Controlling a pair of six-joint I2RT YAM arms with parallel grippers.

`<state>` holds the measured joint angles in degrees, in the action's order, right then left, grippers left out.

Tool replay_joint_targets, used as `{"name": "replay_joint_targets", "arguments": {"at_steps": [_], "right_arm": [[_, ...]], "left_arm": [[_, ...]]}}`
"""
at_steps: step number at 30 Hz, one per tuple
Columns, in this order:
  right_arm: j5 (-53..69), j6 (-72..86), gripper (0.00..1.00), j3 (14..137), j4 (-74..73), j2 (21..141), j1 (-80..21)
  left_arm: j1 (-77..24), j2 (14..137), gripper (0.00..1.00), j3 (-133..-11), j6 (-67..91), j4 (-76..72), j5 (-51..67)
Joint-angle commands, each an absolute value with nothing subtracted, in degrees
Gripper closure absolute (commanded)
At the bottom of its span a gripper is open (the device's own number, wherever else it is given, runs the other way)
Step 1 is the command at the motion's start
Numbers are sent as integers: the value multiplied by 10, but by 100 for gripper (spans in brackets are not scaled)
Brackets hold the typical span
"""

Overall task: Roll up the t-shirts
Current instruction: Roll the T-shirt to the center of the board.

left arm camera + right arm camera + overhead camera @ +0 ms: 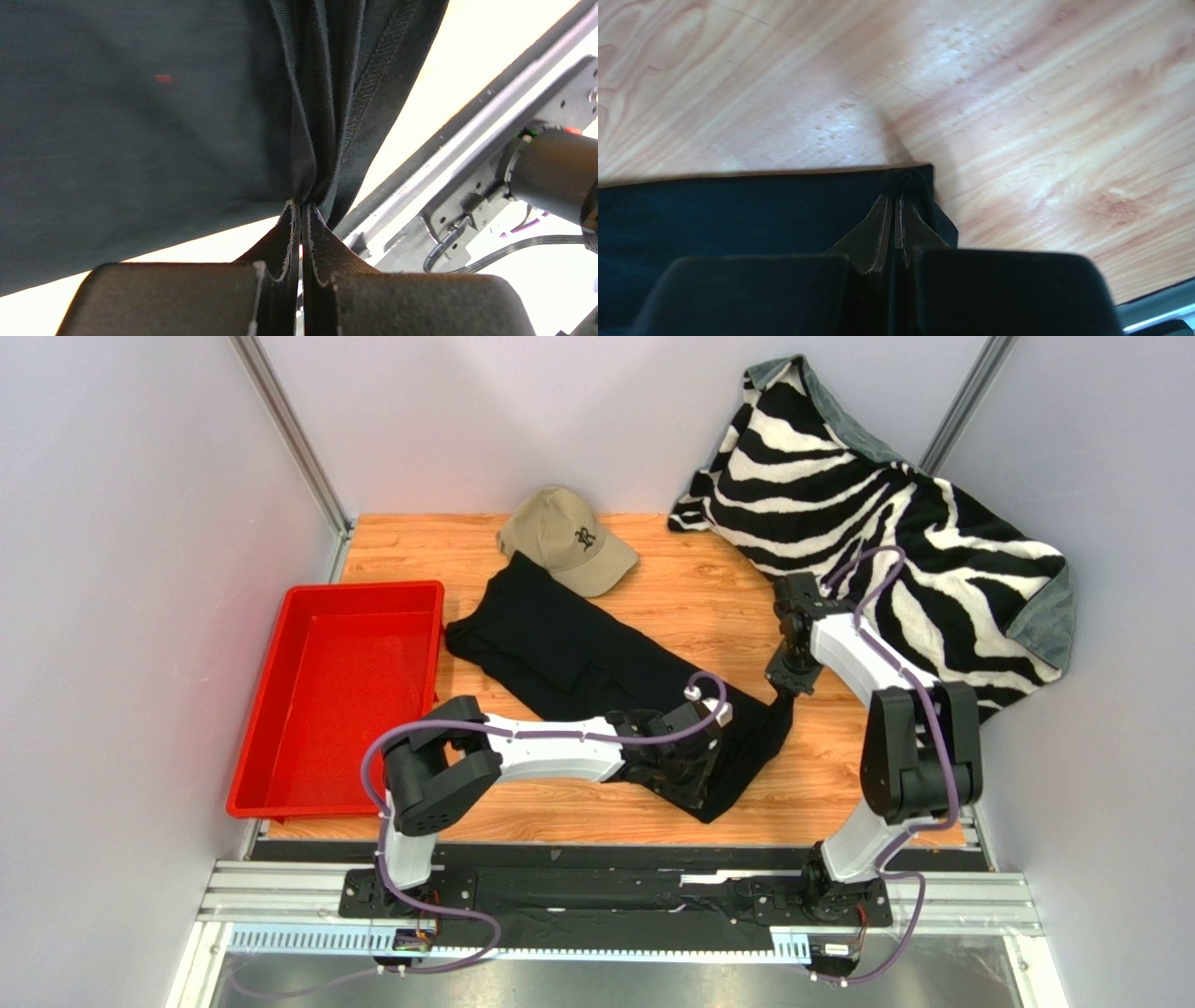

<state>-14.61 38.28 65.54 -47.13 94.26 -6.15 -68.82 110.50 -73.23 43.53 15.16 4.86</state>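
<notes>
Clamping the t-shirt at its near end are left claw and right claw.

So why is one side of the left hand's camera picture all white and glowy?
Left wrist view: the dark t-shirt fills most of it, so the bright background on the right probably washes out white; the left gripper's fingers look soft. Right wrist view: even light, a faint shadow on the table past the right gripper. Top external view: sharp, evenly lit.
</notes>
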Motion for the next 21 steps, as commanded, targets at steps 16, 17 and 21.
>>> {"name": "replay_joint_targets", "arguments": {"at_steps": [16, 17, 21], "right_arm": [[-200, 416, 99, 867, -535, 1079, -127], [-200, 416, 99, 872, -537, 1088, -133], [-199, 412, 91, 898, -542, 1106, -142]], "left_arm": [[-622, 1044, 100, -689, 438, 167, 92], [-621, 1043, 100, -687, 438, 167, 92], [-608, 1041, 100, -679, 440, 169, 98]]}}
